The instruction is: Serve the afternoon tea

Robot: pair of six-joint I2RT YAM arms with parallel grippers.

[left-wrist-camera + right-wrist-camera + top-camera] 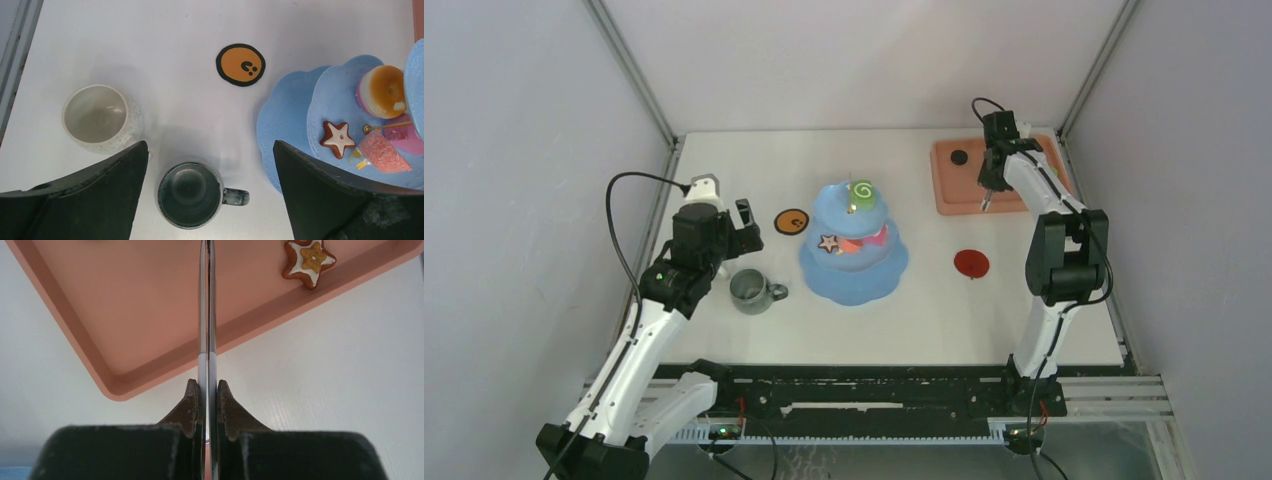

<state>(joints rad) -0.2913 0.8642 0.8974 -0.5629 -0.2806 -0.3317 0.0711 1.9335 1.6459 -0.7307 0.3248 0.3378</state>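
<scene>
Left gripper [210, 145] spread wide left of the cake stand [854, 285]; right gripper [207, 386] pinched on the tongs [206, 300] to its right.
Far left of the stand a white mug [97, 117] stands upright, a grey-green mug [192, 195] nearer the stand, both under the left gripper's parted fingers; an orange coaster [240, 64] lies beside the stand's far-left edge. The stand carries a star cookie [339, 138], an orange tart [385, 91] and a green swirl roll [861, 189] on top. Right of the stand lies a red disc [971, 263]; beyond it, the salmon tray [954, 200] holds a second star cookie [309, 256], the tongs held over it.
</scene>
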